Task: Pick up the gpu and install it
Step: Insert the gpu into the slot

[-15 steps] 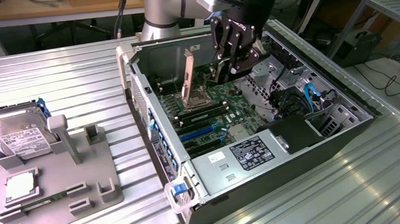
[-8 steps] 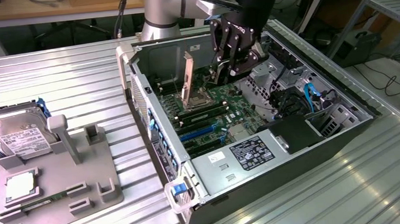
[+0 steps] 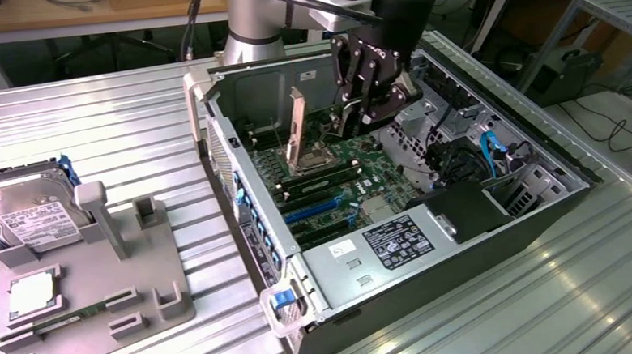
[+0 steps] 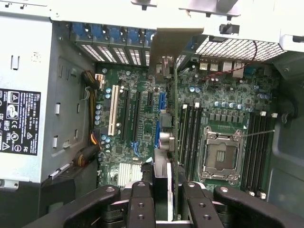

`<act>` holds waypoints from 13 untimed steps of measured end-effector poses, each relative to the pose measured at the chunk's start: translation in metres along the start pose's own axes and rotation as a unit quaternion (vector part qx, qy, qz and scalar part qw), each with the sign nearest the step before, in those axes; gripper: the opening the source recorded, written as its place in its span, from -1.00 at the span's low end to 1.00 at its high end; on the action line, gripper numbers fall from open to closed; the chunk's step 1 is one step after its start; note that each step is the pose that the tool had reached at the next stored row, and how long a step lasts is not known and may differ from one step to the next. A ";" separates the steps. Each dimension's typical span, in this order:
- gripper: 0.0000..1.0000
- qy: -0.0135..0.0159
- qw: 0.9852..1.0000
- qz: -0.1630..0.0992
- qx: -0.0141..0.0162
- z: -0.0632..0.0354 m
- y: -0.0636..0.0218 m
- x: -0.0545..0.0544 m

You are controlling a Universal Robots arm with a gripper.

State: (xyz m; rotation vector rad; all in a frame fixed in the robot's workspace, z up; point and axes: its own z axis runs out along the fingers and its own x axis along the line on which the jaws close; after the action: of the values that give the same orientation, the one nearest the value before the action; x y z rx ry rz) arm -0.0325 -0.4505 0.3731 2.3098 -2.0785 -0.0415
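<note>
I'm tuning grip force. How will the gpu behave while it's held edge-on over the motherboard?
The gpu, a thin board, probably stays stiff and light. Held by the gripper at one edge, it may tilt. Its exposed parts look fragile.

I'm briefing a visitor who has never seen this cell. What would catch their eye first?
First, the open computer case in the middle of the exterior view, motherboard exposed. Next, the black claw reaching into it, holding the gpu edge-on above the board. Then the grey holder at the exterior view's left, with a hard drive.
</note>
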 end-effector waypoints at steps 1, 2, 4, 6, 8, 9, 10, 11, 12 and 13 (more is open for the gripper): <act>-0.44 0.000 1.000 0.000 0.000 0.0015 -0.0001 0.000; -0.44 0.000 1.000 0.000 0.000 0.0041 -0.0002 0.000; -0.44 0.000 1.000 0.000 0.000 0.0071 -0.0003 0.000; -0.44 0.000 1.000 0.000 0.000 0.0107 -0.0001 0.000; -0.44 0.000 1.000 0.000 0.000 0.0144 0.0000 0.000; -0.44 0.000 1.000 0.001 0.000 0.0166 0.0001 0.000; -0.44 0.000 1.000 0.003 0.000 0.0186 0.0002 0.000; -0.44 0.000 1.000 0.006 0.000 0.0203 0.0001 0.000; -0.44 0.000 1.000 0.012 0.000 0.0222 0.0001 0.000; -0.44 -0.001 1.000 0.019 0.000 0.0241 0.0000 0.000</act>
State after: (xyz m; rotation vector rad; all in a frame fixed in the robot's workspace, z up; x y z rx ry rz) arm -0.0335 -0.4506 0.3490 2.2693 -2.1237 -0.0419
